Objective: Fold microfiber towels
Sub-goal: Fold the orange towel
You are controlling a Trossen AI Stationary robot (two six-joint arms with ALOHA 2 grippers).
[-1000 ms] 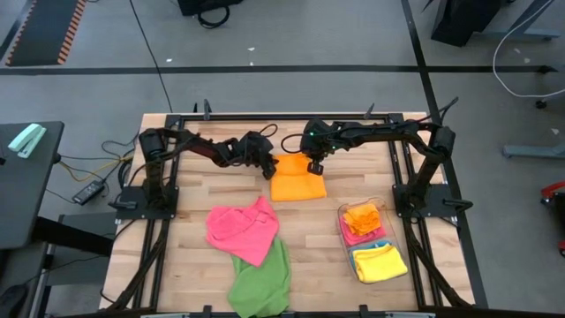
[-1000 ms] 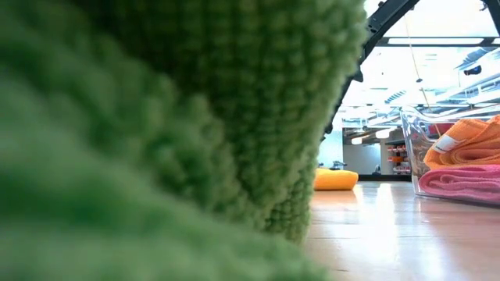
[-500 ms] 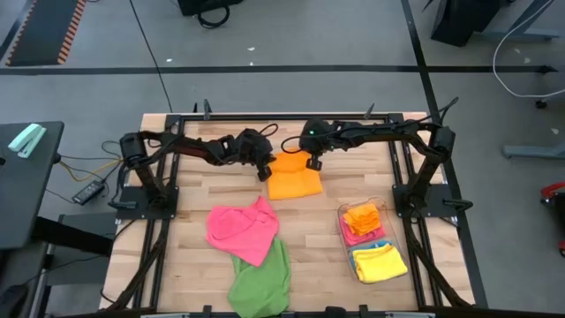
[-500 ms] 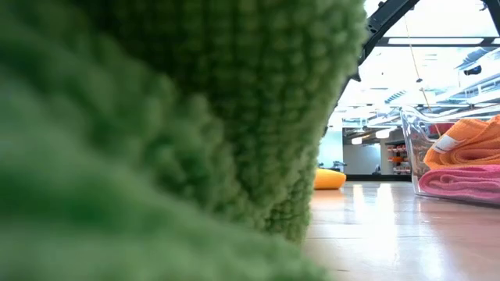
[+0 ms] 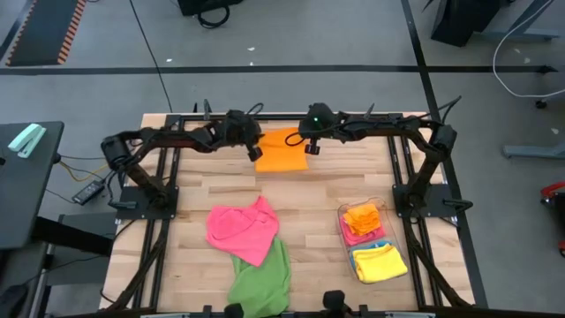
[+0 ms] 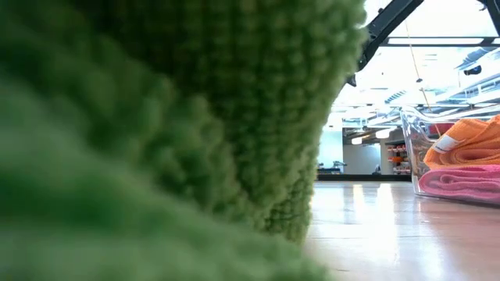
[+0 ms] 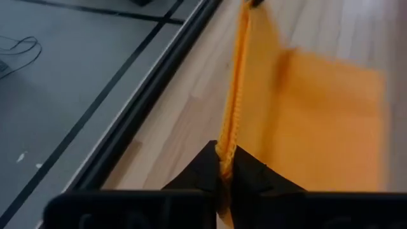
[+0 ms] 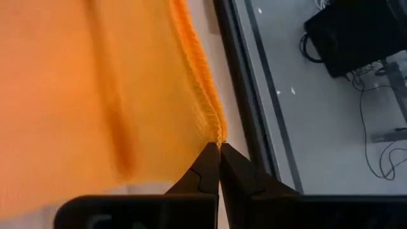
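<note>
Wrist views alone show hands (image 7: 224, 166) (image 8: 218, 159) pinching orange towel (image 5: 282, 152) hem.

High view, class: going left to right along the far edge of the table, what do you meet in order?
Left end effector shut on the orange towel's edge → orange towel → right end effector shut on its other edge.

Even, bright overhead lighting; soft, faint shadows on the worktop (image 5: 327, 212). Low view: green towel (image 6: 156, 133) fills the foreground out of focus, ceiling lights overexposed, glare streaking the wood. Left wrist view: orange towel (image 7: 305, 121) motion-blurred.
</note>
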